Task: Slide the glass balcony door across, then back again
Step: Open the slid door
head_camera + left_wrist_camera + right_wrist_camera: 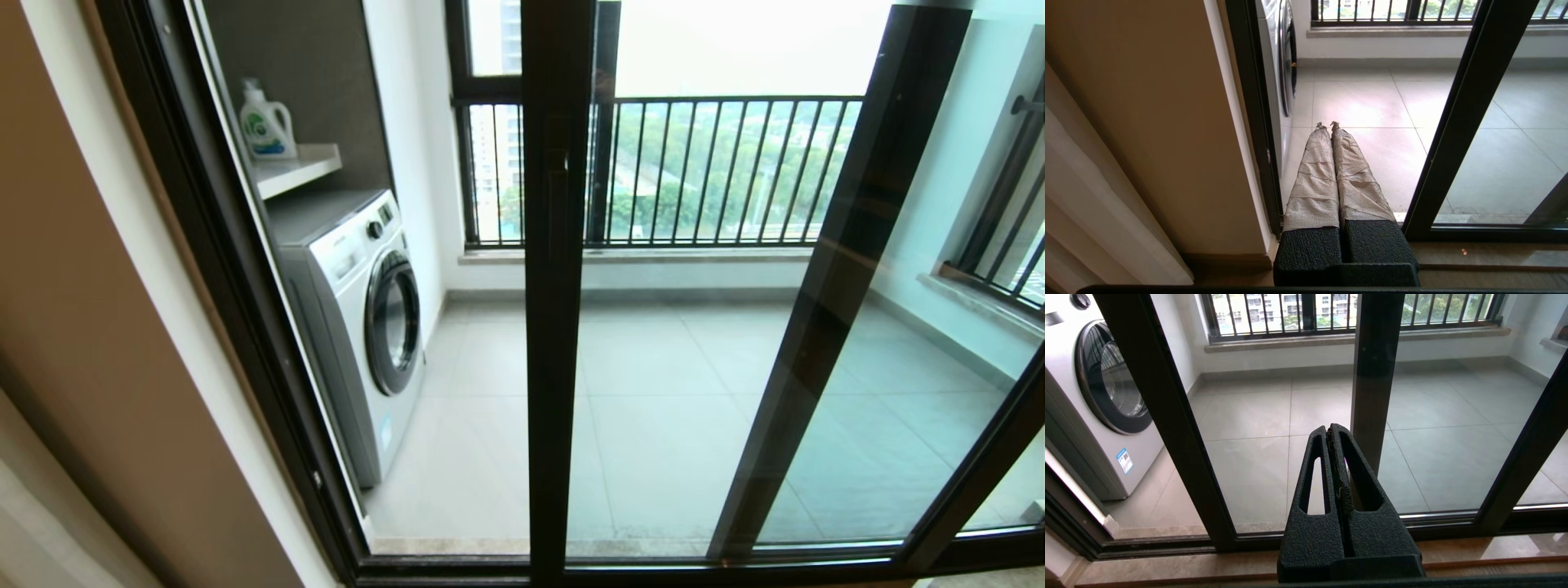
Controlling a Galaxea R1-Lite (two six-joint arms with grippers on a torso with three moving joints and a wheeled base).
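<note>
Here, glass balcony door (557,327) upright, long axis vertical, seemingly part-slid, both end effectors closed, empty.

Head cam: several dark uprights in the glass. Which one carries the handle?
The centre upright of the glass balcony door: its short dark bar handle sits at railing height. The slanted upright to the right is bare.

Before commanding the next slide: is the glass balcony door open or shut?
Open: the glass balcony door stands apart from the wall-side frame, unglazed gap between.
</note>
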